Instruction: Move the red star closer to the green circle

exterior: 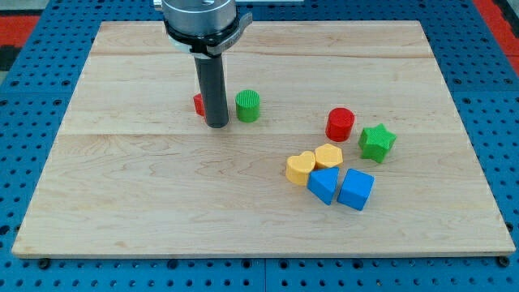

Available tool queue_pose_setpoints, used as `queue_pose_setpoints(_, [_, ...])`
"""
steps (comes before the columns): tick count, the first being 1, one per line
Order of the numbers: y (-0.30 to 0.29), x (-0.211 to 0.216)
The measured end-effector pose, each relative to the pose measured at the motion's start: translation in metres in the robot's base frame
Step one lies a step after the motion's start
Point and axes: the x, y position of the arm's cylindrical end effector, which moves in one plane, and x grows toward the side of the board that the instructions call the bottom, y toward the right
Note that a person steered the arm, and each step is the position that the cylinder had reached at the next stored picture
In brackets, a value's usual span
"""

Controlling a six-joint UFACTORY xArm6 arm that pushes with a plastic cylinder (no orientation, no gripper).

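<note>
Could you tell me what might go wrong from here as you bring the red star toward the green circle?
My tip stands between the red star and the green circle, hiding most of the star. A push from here would likely drive the star away. Swinging round, I might knock the circle.

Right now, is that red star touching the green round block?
No: in the camera view my tip hides most of the red star but bare board shows between my tip and the green circle.
</note>
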Motion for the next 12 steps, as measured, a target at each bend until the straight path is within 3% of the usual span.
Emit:
queue_pose_setpoints(1, [-0.007, 0.030])
queue_pose_setpoints(2, [-0.053, 0.029])
queue_pose_setpoints(4, [-0.096, -0.013])
queue_pose_setpoints(6, [-0.036, -0.028])
queue_pose_setpoints(8, [-0.048, -0.053])
queue_pose_setpoints(11, [-0.008, -0.058])
queue_pose_setpoints(12, [-0.038, -0.051])
